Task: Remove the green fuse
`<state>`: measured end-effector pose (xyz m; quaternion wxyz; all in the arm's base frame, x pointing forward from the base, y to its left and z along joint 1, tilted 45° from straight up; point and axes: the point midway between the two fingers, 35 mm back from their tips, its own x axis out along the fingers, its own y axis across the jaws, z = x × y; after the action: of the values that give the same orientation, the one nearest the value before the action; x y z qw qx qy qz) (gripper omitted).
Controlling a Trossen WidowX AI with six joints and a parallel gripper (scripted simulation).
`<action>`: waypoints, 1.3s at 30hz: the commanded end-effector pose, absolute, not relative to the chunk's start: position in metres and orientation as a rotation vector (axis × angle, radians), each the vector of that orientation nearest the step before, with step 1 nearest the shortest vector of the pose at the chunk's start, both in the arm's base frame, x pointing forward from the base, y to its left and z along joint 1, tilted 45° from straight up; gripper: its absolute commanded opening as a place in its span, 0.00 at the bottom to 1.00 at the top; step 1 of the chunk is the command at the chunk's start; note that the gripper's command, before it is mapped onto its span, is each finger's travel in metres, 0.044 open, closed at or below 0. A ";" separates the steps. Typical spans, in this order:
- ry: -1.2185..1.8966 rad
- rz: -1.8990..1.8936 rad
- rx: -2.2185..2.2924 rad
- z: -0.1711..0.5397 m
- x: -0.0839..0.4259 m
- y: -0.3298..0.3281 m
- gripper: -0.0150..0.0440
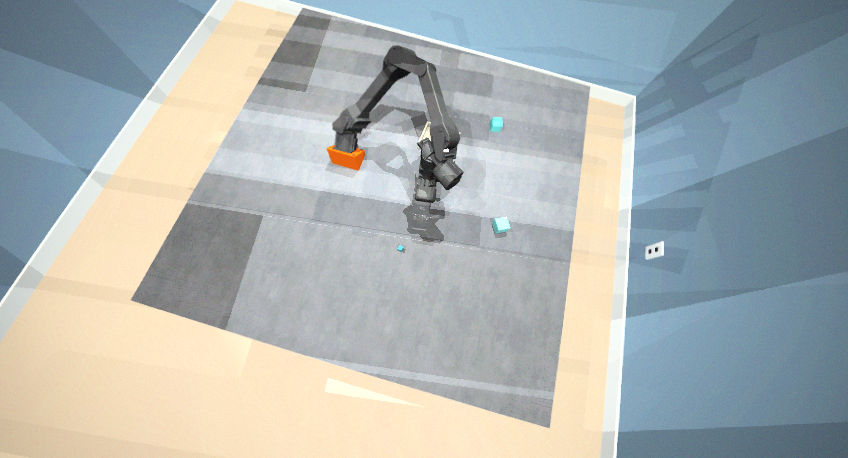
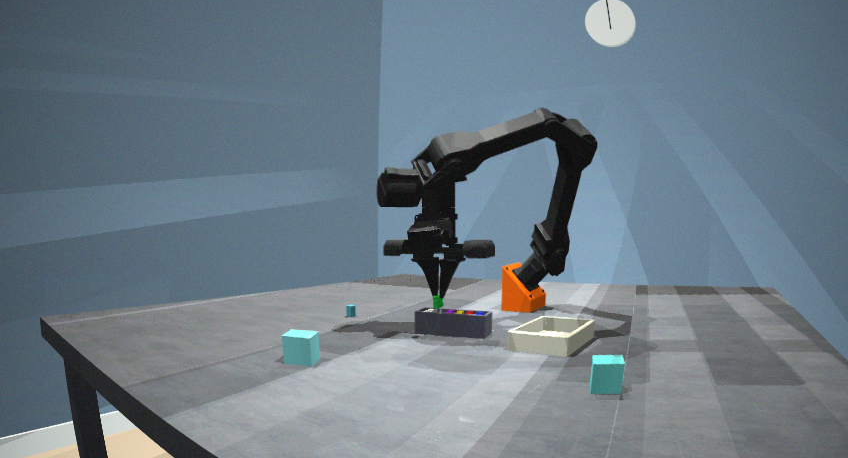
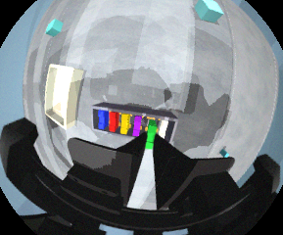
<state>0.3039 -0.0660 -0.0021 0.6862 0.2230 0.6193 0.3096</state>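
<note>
Top view: your arm (image 1: 416, 96) is hiding the fuse block. Exterior: your fingers (image 2: 433, 278) are clamping the green fuse (image 2: 437, 301) just above the block's (image 2: 453, 324) left end, keeping it vertical. Wrist: the tray (image 3: 63, 94) is lying left.

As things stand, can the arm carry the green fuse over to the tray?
Probably yes. The gripper is shut on the green fuse, which sits raised above the fuse block. The tray stands just beside the block, open-topped, with nothing tall between them.
</note>
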 end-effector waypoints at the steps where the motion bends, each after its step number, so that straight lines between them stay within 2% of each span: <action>1: 1.388 0.693 0.494 0.000 0.304 -0.068 0.25; 31: 1.388 0.693 0.495 0.021 0.302 -0.089 0.25; 39: 1.393 0.679 0.487 0.056 0.315 -0.056 0.25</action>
<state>0.3092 -0.0704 0.0381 0.6839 0.2214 0.6254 0.3037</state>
